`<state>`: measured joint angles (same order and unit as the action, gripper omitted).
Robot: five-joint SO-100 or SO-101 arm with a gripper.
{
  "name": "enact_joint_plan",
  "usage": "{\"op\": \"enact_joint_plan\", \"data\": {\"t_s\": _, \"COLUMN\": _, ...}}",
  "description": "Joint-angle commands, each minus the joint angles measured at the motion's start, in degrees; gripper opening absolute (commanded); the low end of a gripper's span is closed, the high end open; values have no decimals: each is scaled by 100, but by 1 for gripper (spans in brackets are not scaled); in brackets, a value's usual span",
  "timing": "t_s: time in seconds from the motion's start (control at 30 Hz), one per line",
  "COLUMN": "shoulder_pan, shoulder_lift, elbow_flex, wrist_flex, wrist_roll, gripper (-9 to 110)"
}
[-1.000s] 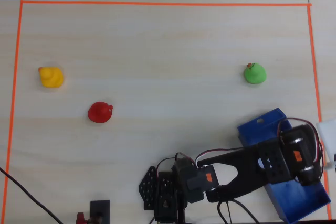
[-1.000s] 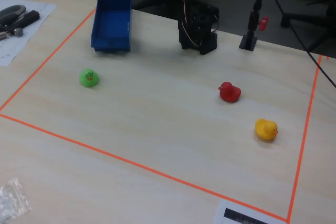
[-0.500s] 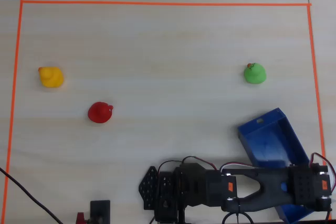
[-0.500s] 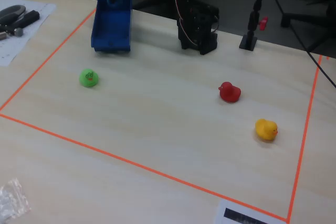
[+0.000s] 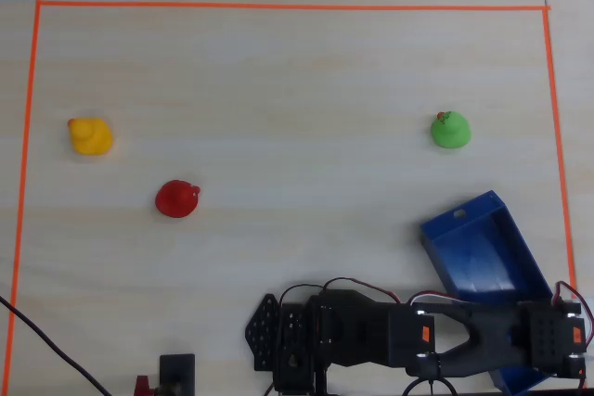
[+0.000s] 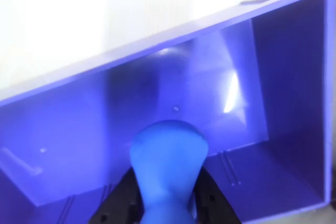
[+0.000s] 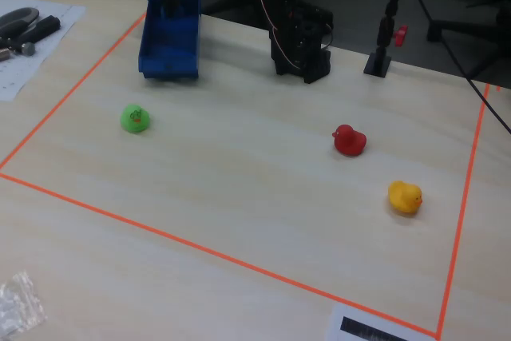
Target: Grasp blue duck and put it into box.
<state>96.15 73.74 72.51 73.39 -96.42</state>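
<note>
Gripper (image 6: 167, 211) now lower over box (image 5: 483, 248) than a second ago, at 5 o'clock overhead; pinches blue duck (image 6: 168, 156) inside box walls, likely just above floor. Release looks due.

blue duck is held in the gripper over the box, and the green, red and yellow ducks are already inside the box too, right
Not quite. The blue duck is in the gripper over the box, but the overhead view shows the green duck, red duck and yellow duck out on the table.

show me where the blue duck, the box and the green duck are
blue duck (image 6: 168, 153), wrist view, its rounded body.
box (image 5: 520, 252), overhead view, its right side wall.
green duck (image 5: 451, 131), overhead view, middle of its body.
</note>
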Motion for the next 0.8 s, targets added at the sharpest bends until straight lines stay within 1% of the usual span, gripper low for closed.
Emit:
{"op": "enact_joint_plan", "data": {"t_s": 0.0, "shoulder_pan": -35, "shoulder_lift": 70, "elbow_flex": -79, "wrist_flex": -35, "wrist_roll": -35, "gripper": 16}}
{"op": "enact_joint_plan", "data": {"t_s": 0.07, "shoulder_pan": -44, "shoulder_lift": 79, "elbow_flex": -79, "wrist_flex": -18, "wrist_roll": -35, "gripper": 20}}
{"op": "enact_joint_plan", "data": {"t_s": 0.2, "shoulder_pan": -70, "shoulder_lift": 132, "elbow_flex": -70, "wrist_flex": 9, "wrist_roll": -35, "gripper": 22}}
{"op": "enact_joint_plan", "data": {"t_s": 0.27, "shoulder_pan": -88, "shoulder_lift": 185, "elbow_flex": -79, "wrist_flex": 9, "wrist_roll": -35, "gripper": 21}}
{"op": "enact_joint_plan", "data": {"t_s": 0.33, "shoulder_pan": -193, "shoulder_lift": 290, "elbow_flex": -185, "wrist_flex": -35, "wrist_roll": 18, "gripper": 17}}
{"op": "enact_joint_plan", "data": {"t_s": 0.37, "shoulder_pan": -343, "shoulder_lift": 387, "elbow_flex": -272, "wrist_flex": -211, "wrist_roll": 105, "gripper": 16}}
{"op": "enact_joint_plan", "data": {"t_s": 0.4, "shoulder_pan": -580, "shoulder_lift": 501, "elbow_flex": -404, "wrist_flex": -545, "wrist_roll": 404, "gripper": 15}}
{"op": "enact_joint_plan", "data": {"t_s": 0.43, "shoulder_pan": -905, "shoulder_lift": 633, "elbow_flex": -519, "wrist_flex": -1125, "wrist_roll": 844, "gripper": 12}}
{"op": "enact_joint_plan", "data": {"t_s": 0.5, "shoulder_pan": -1767, "shoulder_lift": 773, "elbow_flex": -888, "wrist_flex": -2188, "wrist_roll": 1749, "gripper": 0}}
{"op": "enact_joint_plan", "data": {"t_s": 0.53, "shoulder_pan": -2250, "shoulder_lift": 791, "elbow_flex": -1187, "wrist_flex": -2461, "wrist_roll": 2013, "gripper": 0}}
{"op": "enact_joint_plan", "data": {"t_s": 0.63, "shoulder_pan": -3885, "shoulder_lift": 923, "elbow_flex": -1934, "wrist_flex": -2347, "wrist_roll": 2259, "gripper": 0}}
{"op": "enact_joint_plan", "data": {"t_s": 0.7, "shoulder_pan": -4983, "shoulder_lift": 1362, "elbow_flex": -1591, "wrist_flex": -2180, "wrist_roll": 2101, "gripper": 0}}
{"op": "enact_joint_plan", "data": {"t_s": 0.77, "shoulder_pan": -6003, "shoulder_lift": 2021, "elbow_flex": -686, "wrist_flex": -1969, "wrist_roll": 1907, "gripper": 0}}
